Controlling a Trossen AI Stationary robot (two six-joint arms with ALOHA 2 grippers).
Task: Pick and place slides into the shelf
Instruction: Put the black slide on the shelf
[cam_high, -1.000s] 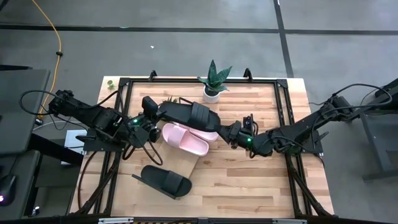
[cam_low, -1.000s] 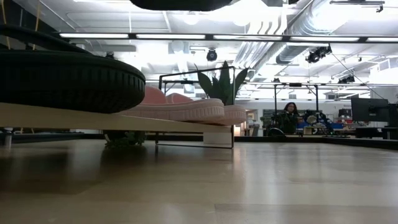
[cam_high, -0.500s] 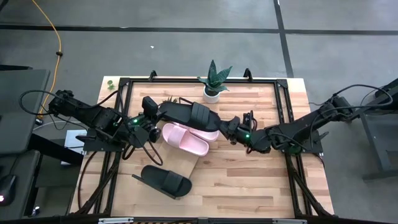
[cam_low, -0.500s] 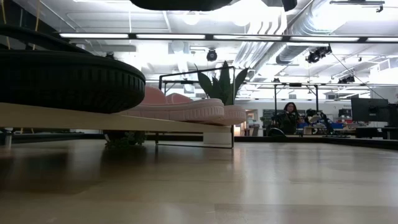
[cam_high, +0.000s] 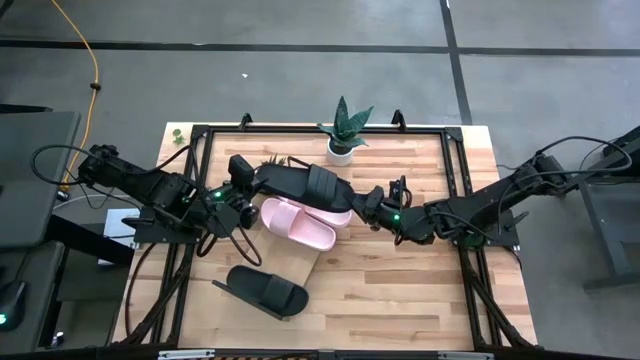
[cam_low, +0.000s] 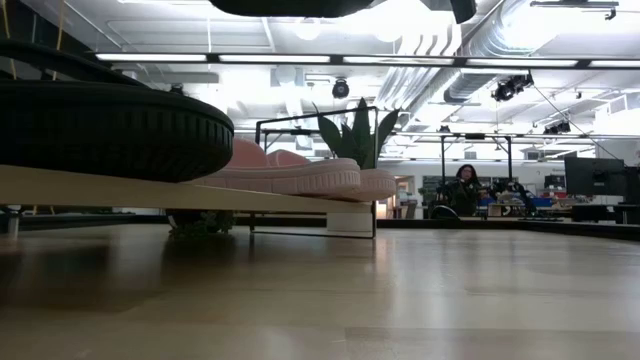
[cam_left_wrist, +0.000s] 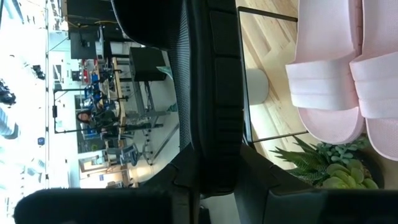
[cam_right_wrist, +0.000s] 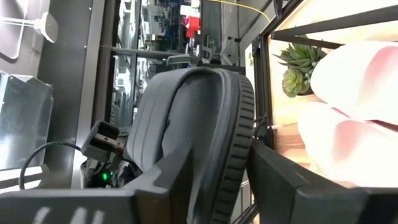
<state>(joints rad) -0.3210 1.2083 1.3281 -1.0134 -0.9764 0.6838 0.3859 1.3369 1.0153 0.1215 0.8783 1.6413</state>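
Two pink slides (cam_high: 300, 222) rest on the shelf (cam_high: 322, 262). Both grippers, left (cam_high: 243, 185) and right (cam_high: 370, 204), pinch a raised black slide (cam_high: 303, 183); another black slide (cam_high: 265, 289) waits at seven o'clock.

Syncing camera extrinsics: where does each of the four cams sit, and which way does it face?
High: overhead, straight down; both arms meet at the held black slide.
Low: tabletop height, level across the shelf into the room; the robot barely shows.
Left wrist: along the left end effector, clamped on the black slide.
Right wrist: along the right end effector, at the same slide.
Shared: black slide, pink slides.
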